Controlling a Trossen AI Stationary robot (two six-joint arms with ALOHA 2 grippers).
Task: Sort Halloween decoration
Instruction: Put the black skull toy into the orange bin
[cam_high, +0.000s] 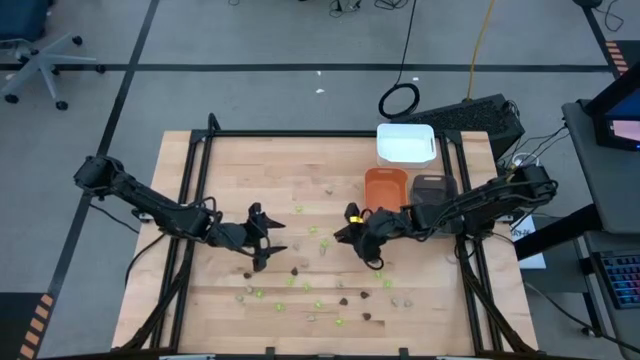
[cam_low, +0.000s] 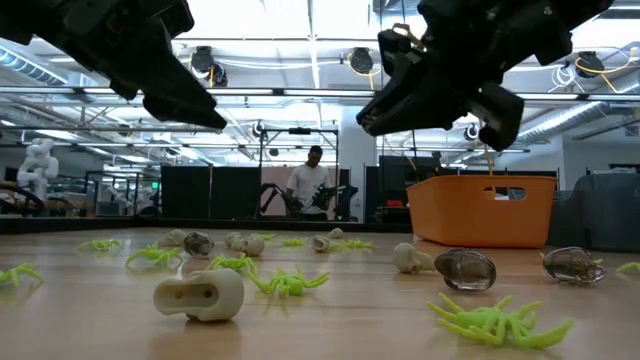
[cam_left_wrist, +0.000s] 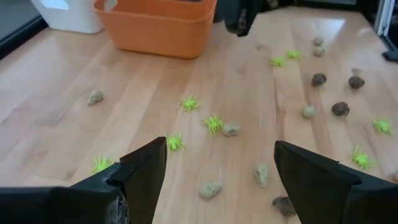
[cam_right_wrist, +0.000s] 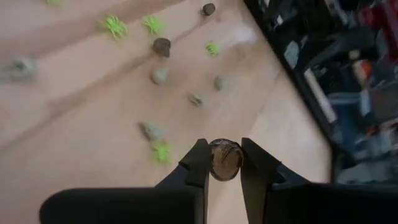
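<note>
The Halloween decoration lies scattered over the wooden table: lime-green spiders (cam_low: 495, 322), pale skulls (cam_low: 200, 295) and dark brown pieces (cam_low: 465, 268), most of them across the near middle (cam_high: 320, 290). My left gripper (cam_high: 262, 237) hangs open above the table left of centre, and its fingers (cam_left_wrist: 149, 171) frame bare wood and small pieces below. My right gripper (cam_high: 345, 237), right of centre and near the orange tray (cam_high: 385, 185), is shut on one dark brown piece (cam_right_wrist: 226, 160). My right gripper pinches the round dark brown piece (cam_right_wrist: 226, 160) between its two fingertips, one on each side of it. The fingers slant downward, coming from the table's right side. The piece is lifted clear of the table, with other pieces lying far below it.
A white tray (cam_high: 405, 143) stands at the far edge, with the orange tray and a grey tray (cam_high: 432, 188) side by side just in front of it. A black frame (cam_high: 200, 150) runs around the table. A person (cam_low: 308, 185) stands in the room behind.
</note>
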